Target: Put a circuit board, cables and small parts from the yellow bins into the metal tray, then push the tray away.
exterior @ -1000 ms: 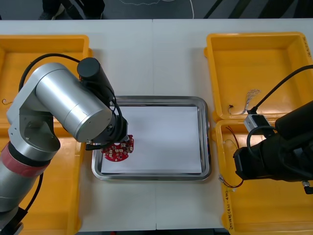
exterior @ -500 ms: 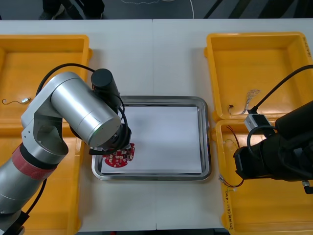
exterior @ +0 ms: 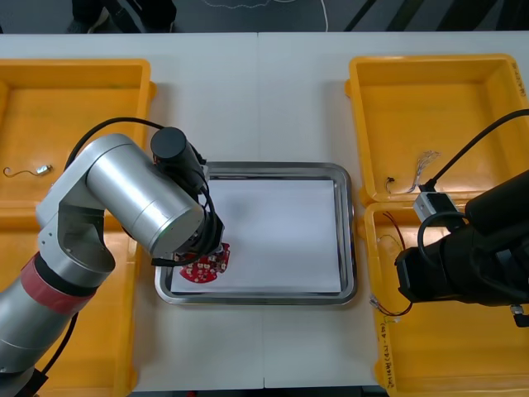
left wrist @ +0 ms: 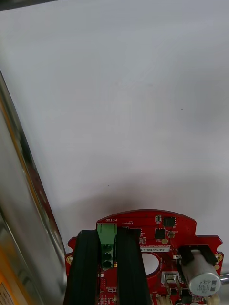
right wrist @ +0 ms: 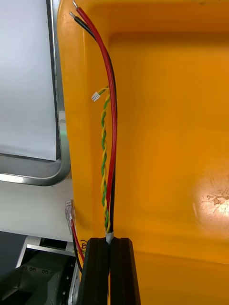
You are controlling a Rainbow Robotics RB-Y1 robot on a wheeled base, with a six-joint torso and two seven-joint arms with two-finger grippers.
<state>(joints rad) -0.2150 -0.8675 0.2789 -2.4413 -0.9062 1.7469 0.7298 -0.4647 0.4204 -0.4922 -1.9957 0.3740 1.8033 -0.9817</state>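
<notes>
Front view: my left arm [exterior: 140,194] holds the board [exterior: 204,266] low in the near left corner of the tray [exterior: 351,231]. Left wrist view: the left gripper [left wrist: 107,236] pinches the board [left wrist: 162,228]; I think letting go comes next. Right wrist view: the right gripper [right wrist: 110,238] pinches cables [right wrist: 112,119] in a bin [right wrist: 171,119].

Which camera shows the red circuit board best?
The left wrist view: the circuit board is close up, its green connector held in the left gripper. The front view shows its edge under that arm. The right wrist view faces cables.
</notes>
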